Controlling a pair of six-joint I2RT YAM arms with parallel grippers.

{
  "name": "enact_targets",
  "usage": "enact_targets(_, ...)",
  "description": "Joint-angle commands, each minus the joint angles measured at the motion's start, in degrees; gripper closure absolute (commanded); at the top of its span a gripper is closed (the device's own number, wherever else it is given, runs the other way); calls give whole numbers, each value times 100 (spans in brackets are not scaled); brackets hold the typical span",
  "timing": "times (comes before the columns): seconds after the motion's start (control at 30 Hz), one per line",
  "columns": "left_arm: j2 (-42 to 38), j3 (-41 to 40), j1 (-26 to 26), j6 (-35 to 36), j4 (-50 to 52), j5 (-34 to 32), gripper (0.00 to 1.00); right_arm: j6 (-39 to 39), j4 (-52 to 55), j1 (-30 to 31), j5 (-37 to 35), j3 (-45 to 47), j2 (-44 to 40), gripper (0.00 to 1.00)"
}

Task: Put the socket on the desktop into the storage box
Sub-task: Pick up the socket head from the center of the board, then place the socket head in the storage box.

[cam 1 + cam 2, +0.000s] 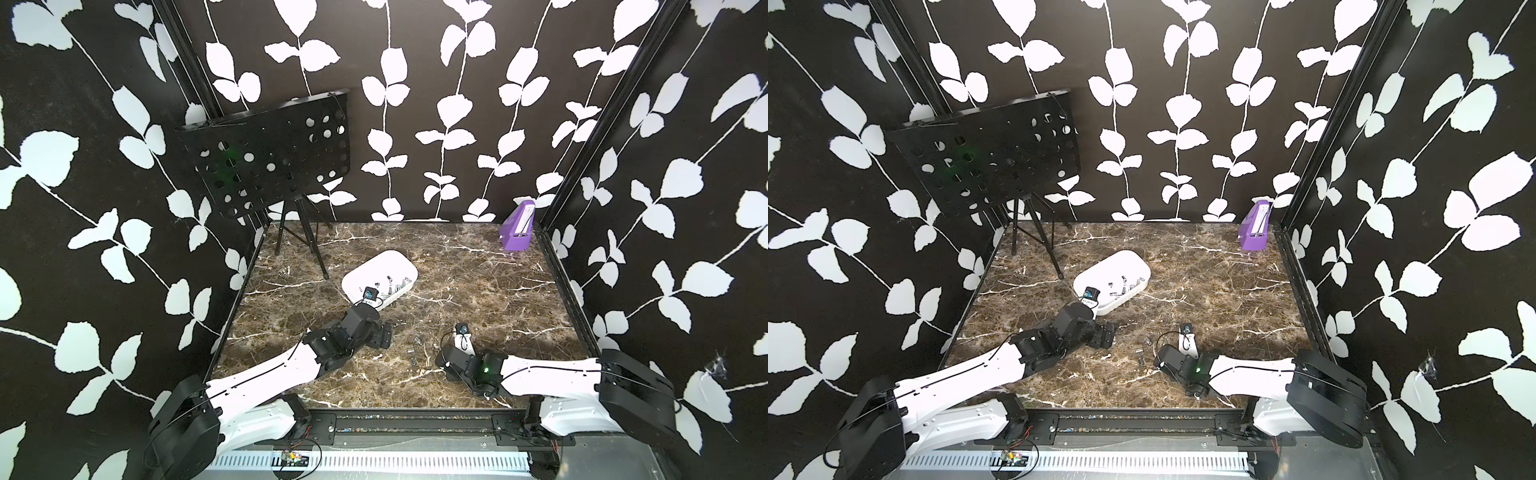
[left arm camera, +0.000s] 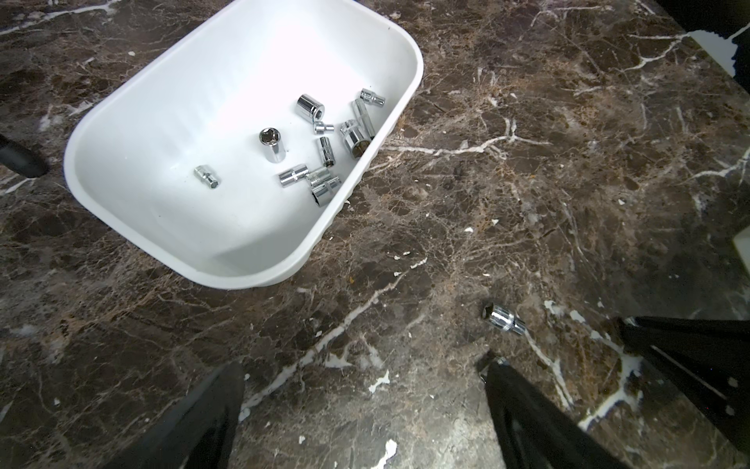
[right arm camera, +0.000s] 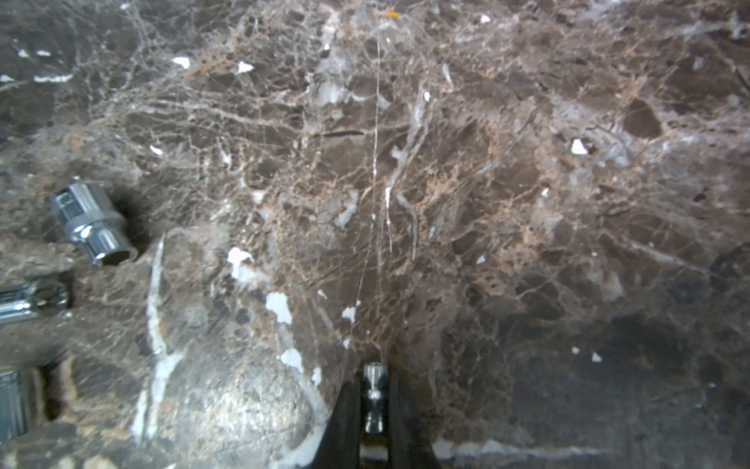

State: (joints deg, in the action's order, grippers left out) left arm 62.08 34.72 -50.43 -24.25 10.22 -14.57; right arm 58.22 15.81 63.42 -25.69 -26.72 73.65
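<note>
One storage box (image 2: 121,134) lies on the desktop (image 1: 478,291), a little left of its middle and skewed to its edges. In the left wrist view it holds about eleven boxed sockets (image 2: 272,146), bunched toward one long wall. A few overlap, so the count is not firm.

Four more are outside the box. One is the gripped socket (image 3: 374,396). The other three are loose sockets (image 1: 417,341) near the middle of the front edge, mere glints in both top views.

There are two arms. One purple box (image 1: 517,230) stands upright in the far right corner. One black perforated stand (image 1: 270,153) sits on a tripod at the far left corner.

The right gripper (image 3: 374,378) is hidden under its own wrist in both top views, so only the right wrist view shows it. In that view, two of the three loose sockets are cut off by the picture's border and blurred.

The right gripper's jaws are closed almost fully on the gripped socket. It is a small chrome piece lying lengthwise between the fingers, close to the desktop near the front edge. Whether it touches the surface I cannot tell. The three loose sockets lie to that gripper's side, clear of it.

The left gripper's jaws stand wide apart with nothing between them. It is between the storage box and the loose sockets.
</note>
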Motion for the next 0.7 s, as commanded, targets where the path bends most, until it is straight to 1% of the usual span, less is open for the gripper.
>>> enact_targets(0.0, -181, -88, -10, -20, 103, -142, 7, -178, 629, -23, 64, -47, -342, 97)
enact_targets(0.1, -304, -131, -10, -28, 103, -243, 7, -537, 1008, -155, 33, -423, -726, 97)
enact_targets(0.17, -407, -176, -10, -43, 99, -355, 7, -892, 1103, -381, 184, -756, -867, 97)
enact_targets(0.3, -576, -274, -10, -64, 81, -540, 6, -1536, 1042, -845, 612, -1490, -699, 98)
enact_targets(0.47, -811, -397, -10, -89, 55, -782, 6, -2206, 854, -1216, 1062, -2710, 176, 98)
enact_targets(0.67, -1264, -562, -10, -166, 92, -1088, 6, -2551, 581, -1420, 1651, -4165, 1536, 99)
